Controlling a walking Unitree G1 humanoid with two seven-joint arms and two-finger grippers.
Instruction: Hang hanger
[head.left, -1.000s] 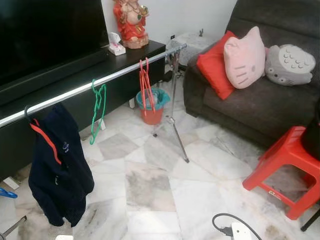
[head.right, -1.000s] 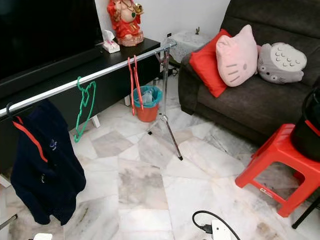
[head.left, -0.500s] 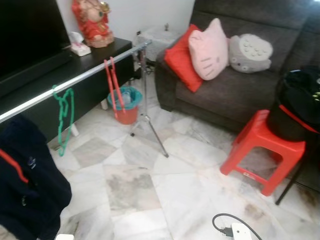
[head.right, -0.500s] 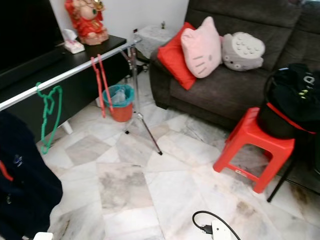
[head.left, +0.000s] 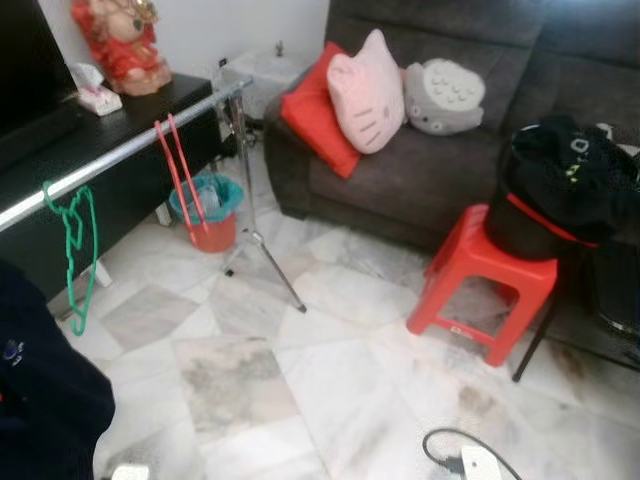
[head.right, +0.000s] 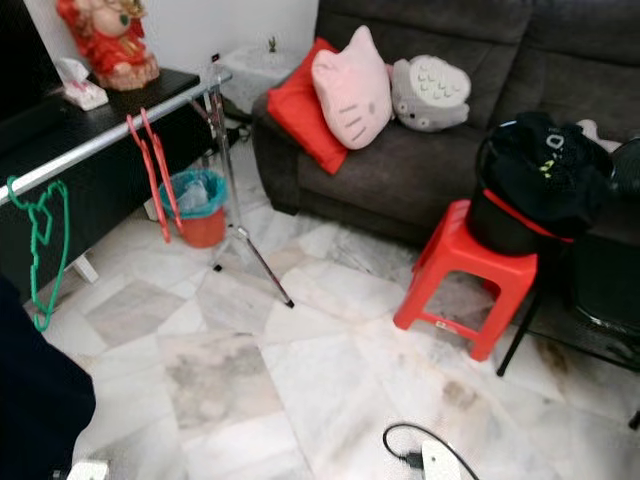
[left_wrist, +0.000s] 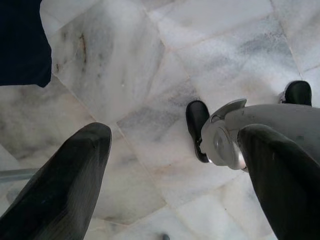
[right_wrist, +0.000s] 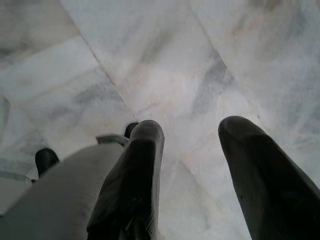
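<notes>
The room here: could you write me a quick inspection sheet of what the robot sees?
Surface: marble floor, stained in patches.
Job's things: red hanger and green hanger hang on the metal rail.
Clutter: black bag on red stool; orange bin; dark garment.
Grippers: left gripper and right gripper point floorward, jaws open, empty.
Cables: black cable to white plug block.
Surroundings: sofa with cushions, black cabinet.
</notes>
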